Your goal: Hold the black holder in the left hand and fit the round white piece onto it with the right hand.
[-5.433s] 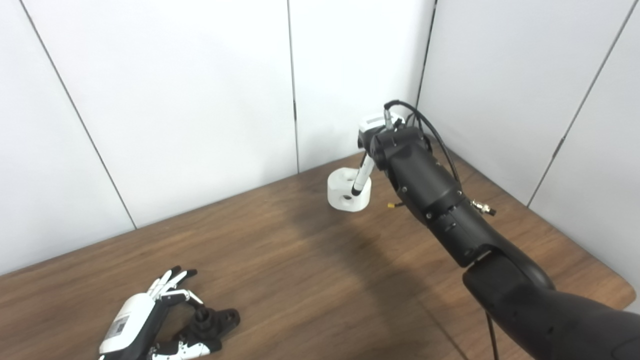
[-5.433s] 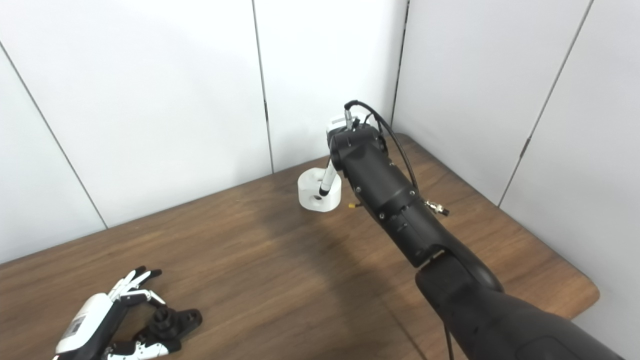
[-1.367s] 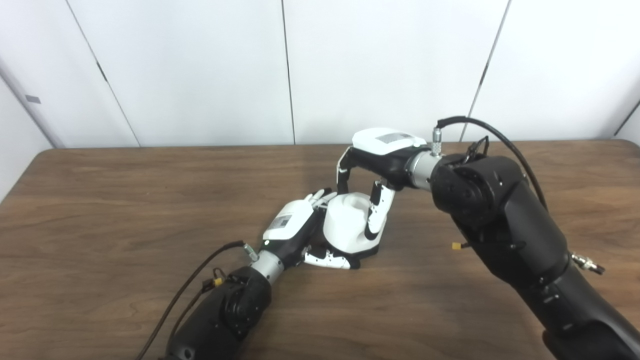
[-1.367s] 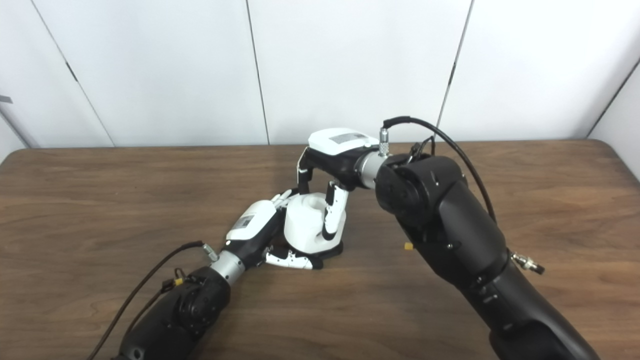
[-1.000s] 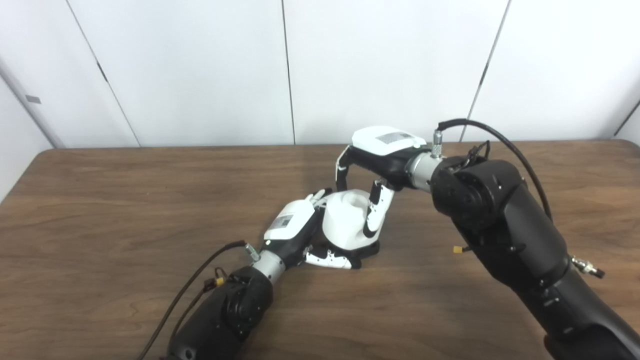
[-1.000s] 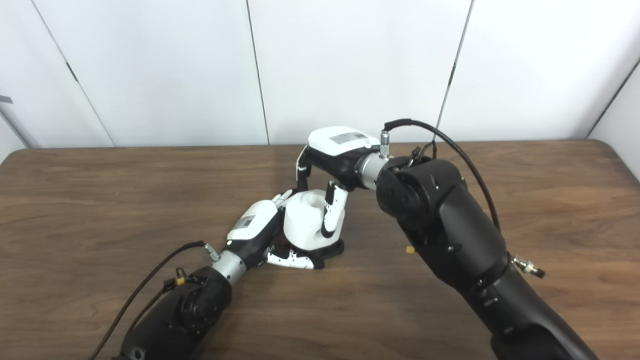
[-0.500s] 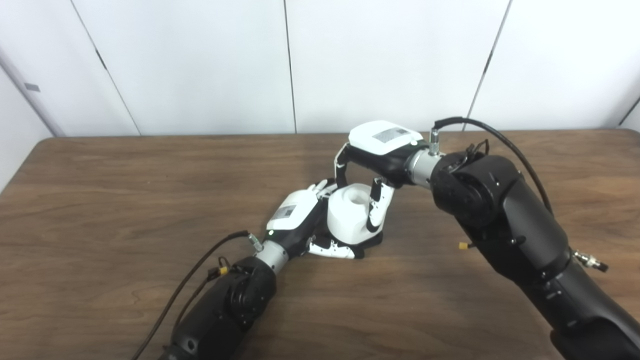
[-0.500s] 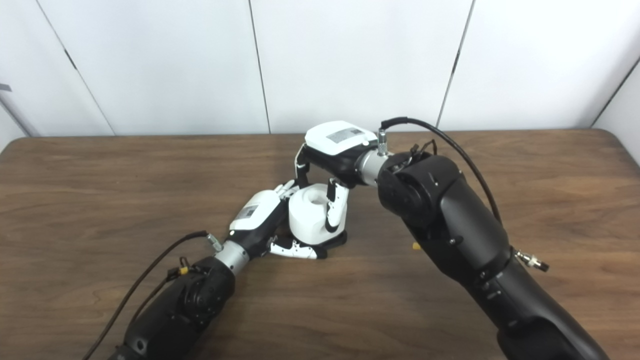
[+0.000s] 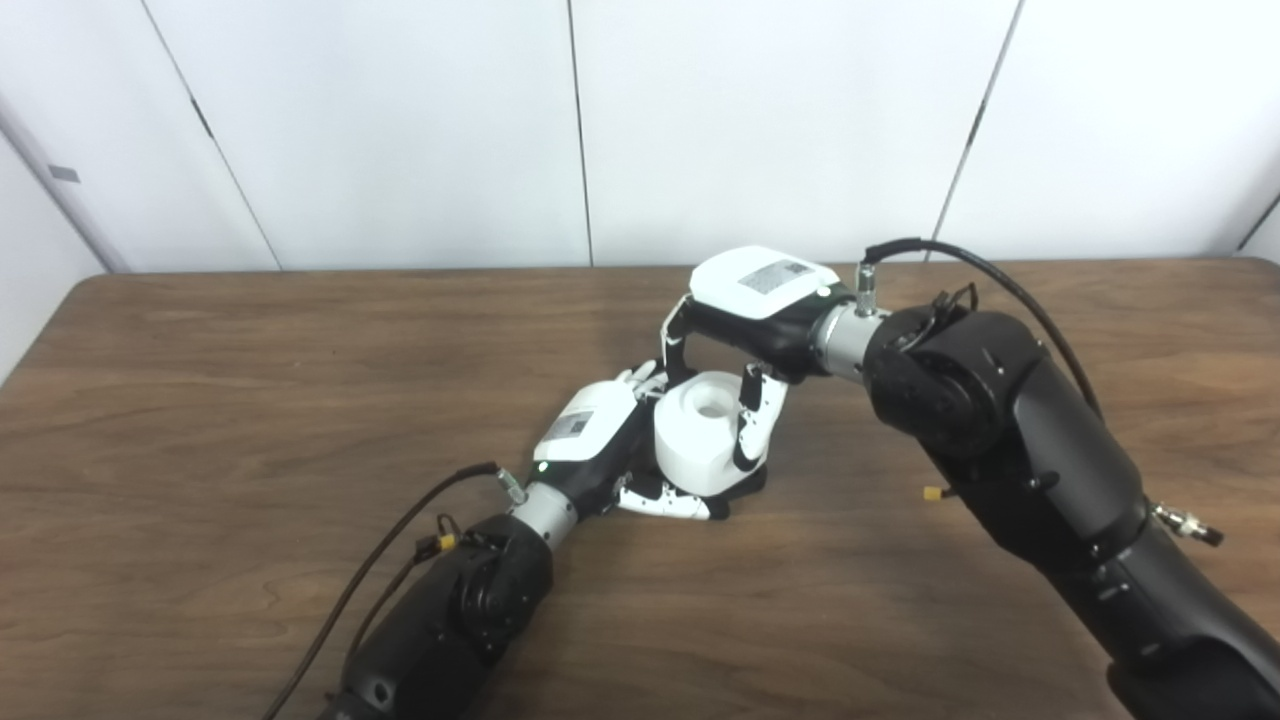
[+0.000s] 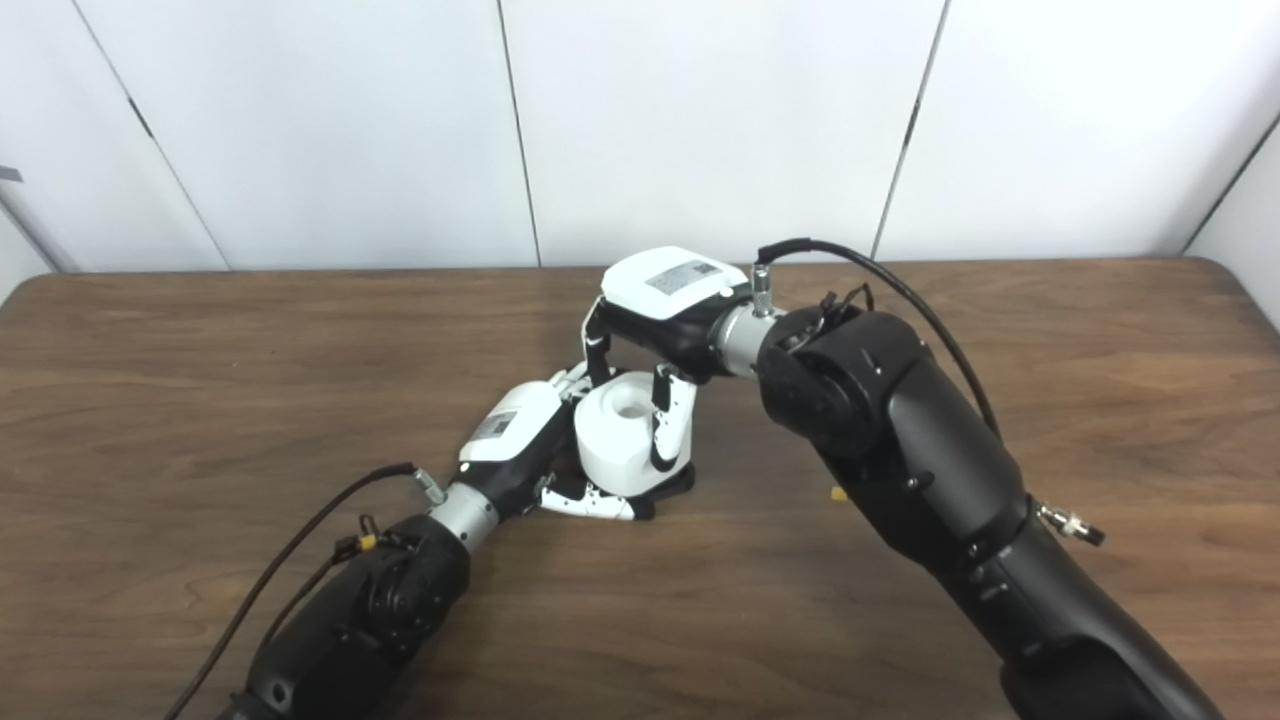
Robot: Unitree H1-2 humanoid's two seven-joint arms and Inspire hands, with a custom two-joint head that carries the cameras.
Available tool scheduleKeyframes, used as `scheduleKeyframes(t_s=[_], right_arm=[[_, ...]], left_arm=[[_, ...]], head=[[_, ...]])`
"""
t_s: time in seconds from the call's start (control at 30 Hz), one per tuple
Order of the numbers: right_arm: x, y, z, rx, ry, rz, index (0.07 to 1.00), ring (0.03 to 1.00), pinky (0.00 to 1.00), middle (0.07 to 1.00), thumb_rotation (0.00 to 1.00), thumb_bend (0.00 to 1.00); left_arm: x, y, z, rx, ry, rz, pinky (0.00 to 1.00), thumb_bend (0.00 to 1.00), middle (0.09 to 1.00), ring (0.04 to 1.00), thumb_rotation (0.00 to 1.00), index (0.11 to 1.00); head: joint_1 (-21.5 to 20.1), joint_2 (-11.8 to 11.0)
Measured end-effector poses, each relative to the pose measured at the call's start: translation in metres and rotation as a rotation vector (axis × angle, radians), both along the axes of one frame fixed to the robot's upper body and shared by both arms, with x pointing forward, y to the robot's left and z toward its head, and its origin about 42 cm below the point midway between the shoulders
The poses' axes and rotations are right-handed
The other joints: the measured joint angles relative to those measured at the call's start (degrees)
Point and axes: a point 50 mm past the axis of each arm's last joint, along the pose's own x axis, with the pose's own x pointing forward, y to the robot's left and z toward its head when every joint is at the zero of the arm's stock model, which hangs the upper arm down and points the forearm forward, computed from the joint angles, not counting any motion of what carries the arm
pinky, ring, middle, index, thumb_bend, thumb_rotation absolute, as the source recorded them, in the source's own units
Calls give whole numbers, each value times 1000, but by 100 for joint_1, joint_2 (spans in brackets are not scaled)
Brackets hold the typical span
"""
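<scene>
The round white piece (image 9: 700, 432), with a hole in its top, sits over the black holder (image 9: 745, 484) at the middle of the table. Only the holder's low black edge shows beneath the piece. My left hand (image 9: 600, 440) lies on the table against the piece's left side, thumb stretched along the holder's front, fingers hidden behind the piece. My right hand (image 9: 745, 330) reaches over from the right and is shut on the white piece, fingers at its far side and thumb on its near right side.
The brown wooden table (image 9: 250, 400) stretches wide on both sides. White wall panels (image 9: 400, 130) stand just behind its far edge. My right forearm (image 9: 1000, 440) and its cable cross the right half of the table.
The white piece has come from the table's far corner to sit on the holder at my left hand. In the last second it sank slightly and my right hand rolled a little over it.
</scene>
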Motion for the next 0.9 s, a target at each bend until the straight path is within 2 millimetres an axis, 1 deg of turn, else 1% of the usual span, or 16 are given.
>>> scheduleKeyframes(t_s=[0.03, 0.07, 0.13, 0.2, 0.3, 0.63, 0.9], right_arm=[[-1, -1, 0, 4, 7, -5, 791, 849, 749, 849, 202, 823], [-2, -1, 0, 5, 16, -9, 838, 851, 745, 866, 211, 864], [-3, -2, -2, -15, 45, -12, 955, 875, 728, 939, 224, 927], [-5, -5, -8, -29, 67, -15, 986, 889, 727, 964, 225, 945], [-6, -8, -13, -35, 74, -22, 999, 904, 738, 976, 215, 948], [-5, -9, -10, -14, 45, -27, 1000, 896, 751, 972, 215, 943], [-3, -10, -7, -7, 36, -34, 1000, 886, 720, 979, 239, 962]], left_arm=[[0, 0, 0, 0, 0, -1, 1000, 525, 933, 1000, 60, 482], [0, 0, 0, 0, 1, -2, 1000, 524, 933, 1000, 60, 482], [0, 0, 0, 2, 2, -3, 1000, 524, 935, 1000, 60, 482], [0, 0, 0, 2, 2, -4, 1000, 524, 932, 1000, 59, 482], [0, 0, 0, 2, 2, -3, 1000, 524, 931, 1000, 59, 482], [0, 0, 0, 2, 3, -4, 1000, 524, 932, 1000, 59, 482], [0, 0, 0, 3, 6, -5, 1000, 524, 936, 1000, 60, 482]], head=[[9, -9], [9, -9], [17, -18], [26, -26], [26, -26], [0, -18], [-96, -26]])
